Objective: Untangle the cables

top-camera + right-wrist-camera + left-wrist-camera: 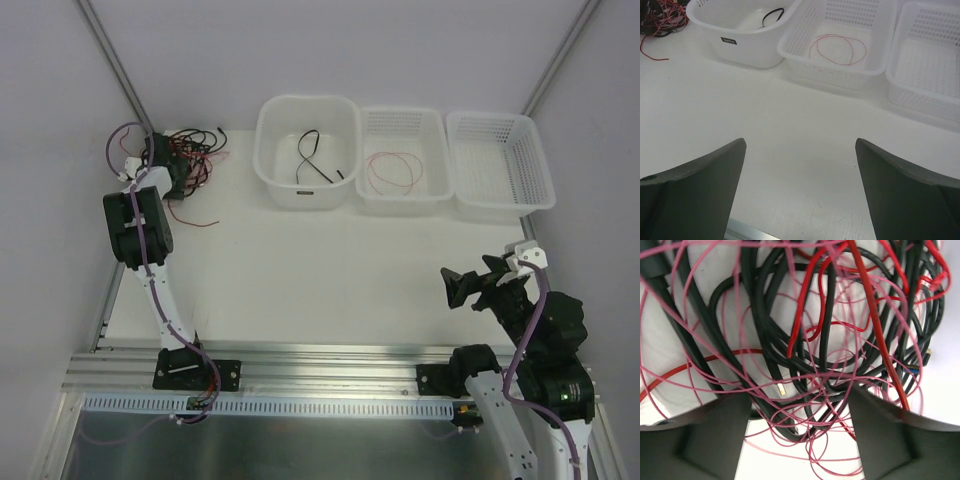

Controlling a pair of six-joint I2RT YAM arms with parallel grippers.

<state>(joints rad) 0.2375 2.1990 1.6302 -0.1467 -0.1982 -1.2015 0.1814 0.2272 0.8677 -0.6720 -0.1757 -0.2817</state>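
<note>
Here the left claw (797, 407) is pushed into the tangle of cables (805, 340), its jaws apart. Black cables and thin red and pink wires lie between and just ahead of its fingers. Closing now would likely pinch several strands at once and drag the whole knot, pulling it tighter. The left arm reaches far forward, wrist tipped down over the heap. The right claw (800, 150), wide and empty, hangs above the bare surface (805, 115), well apart from the tangle and facing the white tub (747, 50).
</note>
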